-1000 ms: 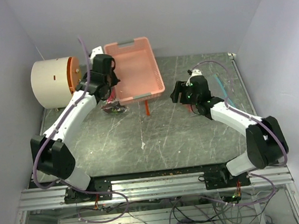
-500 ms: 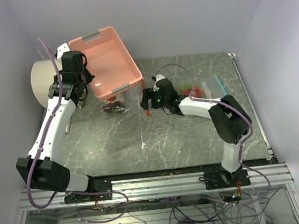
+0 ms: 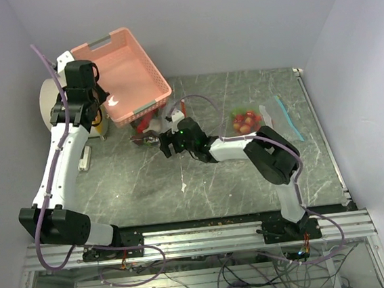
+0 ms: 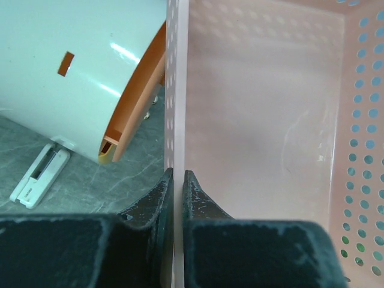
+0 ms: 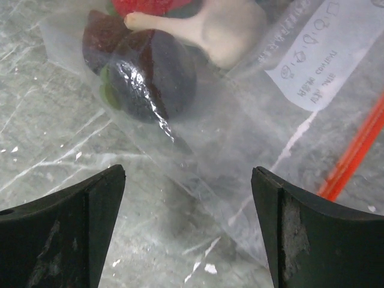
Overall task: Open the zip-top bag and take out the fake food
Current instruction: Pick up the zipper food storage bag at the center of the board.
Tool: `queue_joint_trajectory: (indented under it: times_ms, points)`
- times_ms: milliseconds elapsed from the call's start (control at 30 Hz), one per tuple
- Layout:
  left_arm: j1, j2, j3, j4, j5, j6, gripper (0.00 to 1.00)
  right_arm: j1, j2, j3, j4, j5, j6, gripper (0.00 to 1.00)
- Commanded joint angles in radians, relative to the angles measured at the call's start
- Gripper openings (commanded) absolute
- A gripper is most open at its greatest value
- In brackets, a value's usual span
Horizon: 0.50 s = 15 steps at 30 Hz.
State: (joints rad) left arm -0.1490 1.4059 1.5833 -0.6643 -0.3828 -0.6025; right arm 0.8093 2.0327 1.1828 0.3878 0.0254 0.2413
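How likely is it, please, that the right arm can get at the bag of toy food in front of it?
Probably yes. The right tool hangs open over the bag, a finger on either side, with nothing between tool and bag. The basket, gripped by the left tool, does not seem to block it.

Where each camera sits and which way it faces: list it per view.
Top external: above and behind the arms, looking down on the table; both whole arms show, left gripper at the pink basket, right gripper by a zip-top bag.
Left wrist: looks along its own jaws, shut on the basket's wall; white cylinder beside.
Right wrist: looks down between its own open jaws at the bag, dark purple toy food inside.
Shared: basket, top and left wrist; bag, top and right wrist.
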Motion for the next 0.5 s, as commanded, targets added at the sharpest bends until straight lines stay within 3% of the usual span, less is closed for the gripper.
queue_joint_trajectory:
  times_ms: [0,100,367,433,467]
  points:
    - [0.022,-0.039,0.041,0.007,-0.001,-0.005,0.07,0.002,0.061,0.066,0.013,0.048,-0.064,0.82]
    - [0.028,-0.05,0.022,0.014,0.012,-0.003,0.07,0.003,0.072,0.078,0.005,0.051,-0.062,0.69]
    - [0.031,-0.07,-0.014,0.048,0.053,0.017,0.07,0.002,0.087,0.105,-0.07,0.161,-0.054,0.1]
    - [0.031,-0.073,-0.02,0.051,0.056,0.023,0.07,0.001,0.07,0.098,-0.074,0.176,-0.055,0.0]
    - [0.031,-0.073,-0.021,0.053,0.058,0.027,0.07,0.001,0.059,0.092,-0.077,0.185,-0.055,0.0]
